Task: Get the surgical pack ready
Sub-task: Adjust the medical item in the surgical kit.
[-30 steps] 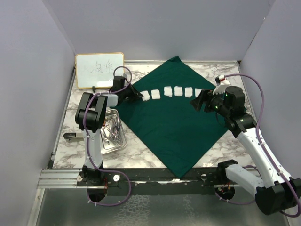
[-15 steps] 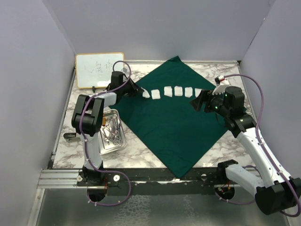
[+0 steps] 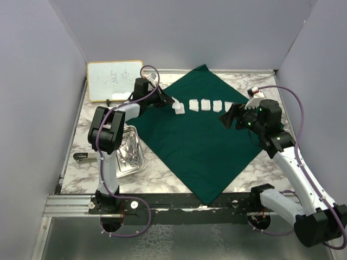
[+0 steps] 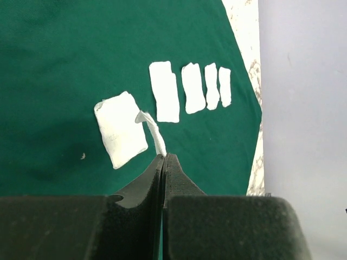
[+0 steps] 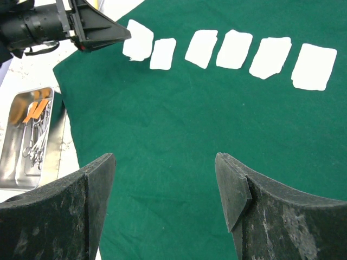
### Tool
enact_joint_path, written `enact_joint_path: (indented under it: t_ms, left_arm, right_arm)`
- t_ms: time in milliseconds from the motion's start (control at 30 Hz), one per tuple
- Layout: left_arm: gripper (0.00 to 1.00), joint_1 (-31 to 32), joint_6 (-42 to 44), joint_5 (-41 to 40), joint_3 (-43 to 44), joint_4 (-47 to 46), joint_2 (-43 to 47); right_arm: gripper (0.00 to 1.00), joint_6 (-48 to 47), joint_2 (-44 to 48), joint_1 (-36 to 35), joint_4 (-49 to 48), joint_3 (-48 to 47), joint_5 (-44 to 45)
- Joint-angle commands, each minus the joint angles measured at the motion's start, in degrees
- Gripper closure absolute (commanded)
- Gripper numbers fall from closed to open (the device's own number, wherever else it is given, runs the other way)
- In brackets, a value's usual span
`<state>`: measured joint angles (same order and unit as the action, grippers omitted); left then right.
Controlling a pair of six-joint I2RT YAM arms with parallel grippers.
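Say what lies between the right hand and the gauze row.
Only bare drape separates the right hand from the gauze; the right wrist view shows it.

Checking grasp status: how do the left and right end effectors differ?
The left end effector is shut, pinching a gauze square by its edge; the right end effector is open and holds nothing. The left is at one end of the gauze row; the right sits back from it. Both are over the green drape.

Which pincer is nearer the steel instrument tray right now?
Left. The left pincer, pinching a gauze square at the green drape's left side, is just beyond the steel tray. The right pincer is open over the drape's right side, farther away.
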<state>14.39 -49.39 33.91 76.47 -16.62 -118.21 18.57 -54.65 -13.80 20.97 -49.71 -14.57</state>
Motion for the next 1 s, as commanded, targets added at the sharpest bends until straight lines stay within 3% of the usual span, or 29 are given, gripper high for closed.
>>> enact_joint_path:
  t_ms: [0, 300, 567, 967]
  left_arm:
    - [1.00, 0.6, 0.8, 4.1, 2.9, -3.4, -4.2]
    - [1.00, 1.7, 1.2, 3.3, 3.5, -6.0, -7.5]
    - [1.00, 1.8, 0.2, 4.3, 2.9, -9.6, -8.9]
    - [1.00, 1.9, -1.1, 4.6, 2.9, -12.1, -10.9]
  right_arm:
    - [0.25, -0.1, 0.2, 0.1, -1.3, 0.5, 0.2]
    - [0.23, -0.1, 0.9, 0.2, -1.1, 0.3, 0.7]
    - [0.08, 0.1, 1.5, 0.2, -0.4, 0.5, 4.0]
    - [0.07, -0.1, 2.1, 0.2, -0.2, 0.2, 3.8]
